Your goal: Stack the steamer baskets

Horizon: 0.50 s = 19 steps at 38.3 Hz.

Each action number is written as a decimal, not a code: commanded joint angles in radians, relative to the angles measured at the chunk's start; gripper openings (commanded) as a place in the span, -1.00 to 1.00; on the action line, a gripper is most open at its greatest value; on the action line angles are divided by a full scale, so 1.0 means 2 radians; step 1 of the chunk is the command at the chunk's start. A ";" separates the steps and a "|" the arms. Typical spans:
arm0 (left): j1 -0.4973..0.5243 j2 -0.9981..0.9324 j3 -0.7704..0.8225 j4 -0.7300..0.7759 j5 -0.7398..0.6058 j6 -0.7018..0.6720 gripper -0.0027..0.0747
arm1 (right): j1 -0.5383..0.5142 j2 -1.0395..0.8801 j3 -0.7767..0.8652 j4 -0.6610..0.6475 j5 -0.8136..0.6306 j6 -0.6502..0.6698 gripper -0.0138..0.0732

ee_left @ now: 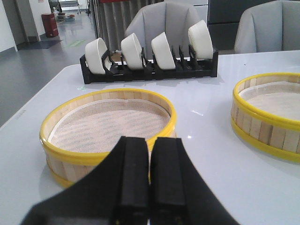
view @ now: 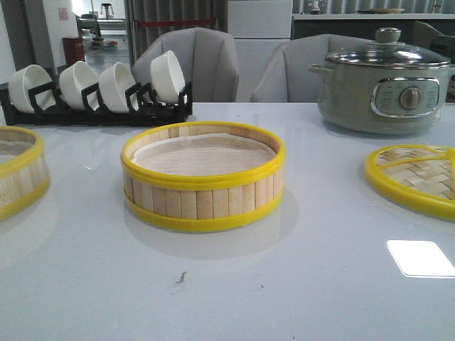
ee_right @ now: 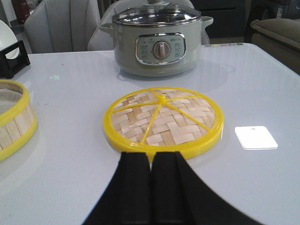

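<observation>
One steamer basket (view: 203, 177) stands in the middle of the table; it also shows in the left wrist view (ee_left: 267, 112) and at the edge of the right wrist view (ee_right: 11, 117). The second steamer basket (view: 18, 177) stands at the left edge of the front view and fills the left wrist view (ee_left: 105, 129). Both have white liners and sit apart. My left gripper (ee_left: 150, 140) is shut and empty, just short of the left basket's near rim. My right gripper (ee_right: 151, 154) is shut and empty, just short of the flat lid. Neither gripper shows in the front view.
A flat woven-bamboo lid (view: 416, 177) with a yellow rim lies at the right, also in the right wrist view (ee_right: 164, 119). A grey-green electric pot (view: 384, 78) with a glass lid stands at the back right. A black rack of white bowls (view: 96, 96) stands at the back left.
</observation>
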 commanded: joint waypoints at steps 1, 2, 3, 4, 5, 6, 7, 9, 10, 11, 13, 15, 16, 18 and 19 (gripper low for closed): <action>0.001 -0.007 0.001 0.001 -0.043 -0.003 -0.70 | -0.002 -0.010 -0.007 0.000 -0.045 -0.002 -0.57; 0.001 -0.007 0.001 0.001 -0.043 -0.003 -0.70 | -0.002 -0.010 -0.007 0.000 -0.045 -0.002 -0.57; 0.001 -0.007 0.001 0.001 -0.045 -0.003 -0.70 | -0.002 -0.010 -0.007 0.000 -0.045 -0.002 -0.57; 0.001 -0.007 0.001 0.001 -0.046 -0.003 -0.70 | -0.002 -0.010 -0.007 0.000 -0.045 -0.002 -0.57; 0.001 -0.007 0.001 0.001 -0.047 -0.003 -0.70 | -0.002 -0.010 -0.007 0.000 -0.045 -0.002 -0.57; 0.001 -0.007 0.001 0.002 -0.047 -0.003 -0.70 | -0.002 -0.010 -0.007 0.000 -0.045 -0.002 -0.57; 0.001 -0.007 0.001 0.006 -0.047 -0.002 -0.70 | -0.002 -0.010 -0.007 0.000 -0.045 -0.002 -0.57; 0.001 -0.007 0.000 0.015 -0.050 -0.002 -0.70 | -0.002 -0.010 -0.007 0.000 -0.045 -0.002 -0.57; 0.000 -0.006 -0.001 0.015 -0.050 -0.002 -0.70 | -0.002 -0.010 -0.007 0.000 -0.045 -0.002 -0.57; 0.000 -0.005 -0.005 0.015 -0.050 -0.002 -0.70 | -0.002 -0.010 -0.007 0.000 -0.045 -0.002 -0.57; 0.000 0.005 -0.019 0.010 -0.047 -0.002 -0.70 | -0.002 -0.010 -0.007 0.000 -0.045 -0.002 -0.57; 0.000 0.020 -0.041 0.008 -0.038 -0.002 -0.70 | -0.002 -0.010 -0.007 0.000 -0.045 -0.002 -0.57; 0.000 0.033 -0.057 0.008 -0.031 -0.002 -0.70 | -0.002 -0.010 -0.007 0.000 -0.045 -0.002 -0.57; 0.000 0.062 -0.092 0.008 -0.013 -0.002 -0.70 | -0.002 -0.010 -0.007 0.000 -0.045 -0.002 -0.57; 0.000 0.082 -0.115 0.008 -0.005 -0.002 -0.70 | -0.002 -0.010 -0.007 0.000 -0.045 -0.002 -0.57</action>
